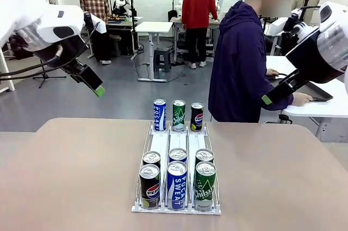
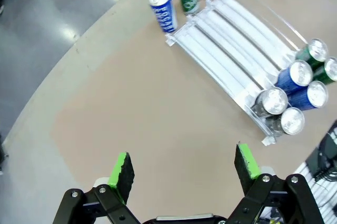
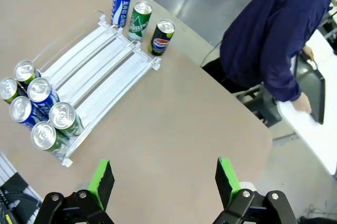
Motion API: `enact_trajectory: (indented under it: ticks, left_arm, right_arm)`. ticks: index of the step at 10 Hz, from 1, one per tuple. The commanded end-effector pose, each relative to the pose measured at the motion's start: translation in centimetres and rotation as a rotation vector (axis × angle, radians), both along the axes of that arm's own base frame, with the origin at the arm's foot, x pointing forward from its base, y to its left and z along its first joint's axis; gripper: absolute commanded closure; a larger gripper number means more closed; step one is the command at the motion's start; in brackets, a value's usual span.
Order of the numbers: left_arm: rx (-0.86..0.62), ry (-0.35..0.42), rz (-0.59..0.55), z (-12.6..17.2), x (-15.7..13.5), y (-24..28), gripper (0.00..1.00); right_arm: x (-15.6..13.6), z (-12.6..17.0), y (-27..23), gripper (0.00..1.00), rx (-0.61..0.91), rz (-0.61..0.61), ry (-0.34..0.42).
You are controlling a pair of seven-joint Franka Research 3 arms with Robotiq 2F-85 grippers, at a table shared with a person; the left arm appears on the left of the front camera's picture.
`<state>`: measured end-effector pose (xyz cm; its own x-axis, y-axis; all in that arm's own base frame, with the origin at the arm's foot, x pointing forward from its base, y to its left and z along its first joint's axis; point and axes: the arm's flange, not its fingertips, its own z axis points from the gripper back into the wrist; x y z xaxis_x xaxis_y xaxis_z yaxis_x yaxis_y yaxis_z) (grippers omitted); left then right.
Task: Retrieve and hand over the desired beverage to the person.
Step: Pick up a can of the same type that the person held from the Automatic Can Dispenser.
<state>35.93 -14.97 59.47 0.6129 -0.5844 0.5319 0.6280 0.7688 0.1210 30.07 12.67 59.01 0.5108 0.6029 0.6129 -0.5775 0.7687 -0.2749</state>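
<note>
The left pincer (image 2: 183, 165) is seen released over the left side of the surface (image 1: 65, 176), its two green pads spread wide with nothing between them.

One clear rack (image 1: 178, 141) with three lanes is set at the middle of the surface, running from the near edge toward the far edge. Nine cans are counted in all: three black, three blue and three green. Six of them are seated at the rack's near end, two to a lane, one behind the other. A black pair (image 1: 149, 186) is found in the left lane, a blue pair (image 1: 176, 185) in the middle lane and a green pair (image 1: 205, 186) in the right lane. The long stretch of each lane behind them is left bare.

Three single cans are stood upright on the surface just past the rack's far end, close to the far edge, side by side with narrow gaps between them. They are the far blue can (image 1: 159, 114), the far green can (image 1: 179, 114) and the far black can (image 1: 197, 116).

The person (image 1: 239, 62) is placed beyond the far edge, toward the far right corner, turned aside to a white side table (image 1: 321, 108). One hand (image 1: 300, 99) is laid there beside a flat dark object (image 1: 315, 91).

The right pincer (image 3: 164, 175) is seen released over the right side of the surface, with nothing grasped.
</note>
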Motion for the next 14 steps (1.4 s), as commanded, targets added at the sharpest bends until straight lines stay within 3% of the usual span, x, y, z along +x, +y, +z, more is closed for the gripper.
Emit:
enact_trajectory:
  ticks: [1, 3, 7, 10, 11, 14]
  left_arm:
    - [-0.179, 0.106, -0.137, 2.3, -0.6, 5.0, 0.0]
    - [-0.391, 0.191, -0.175, 3.4, -0.4, 12.0, 0.0]
    - [-0.616, 0.103, 0.025, 3.6, -1.6, 22.4, 0.0]
    - [-0.659, 0.076, 0.124, 3.2, -1.6, 24.3, 0.0]
    - [-0.635, 0.112, 0.075, 3.7, -2.2, 25.1, 0.0]
    - [-0.635, 0.112, 0.075, 3.7, -2.2, 25.1, 0.0]
  right_arm:
    - [-0.2, 0.7, -5.5, 0.0, 0.185, 0.134, 0.12]
    - [0.4, 0.3, -13.0, 0.0, 0.407, 0.17, 0.196]
    - [-1.2, 0.0, -23.2, 0.0, 0.703, 0.05, 0.112]
    - [-2.1, -0.1, -24.8, 0.0, 0.728, -0.016, 0.071]
    - [-2.0, 0.4, -25.8, 0.0, 0.732, 0.005, 0.097]
    - [-2.0, 0.4, -25.8, 0.0, 0.732, 0.005, 0.097]
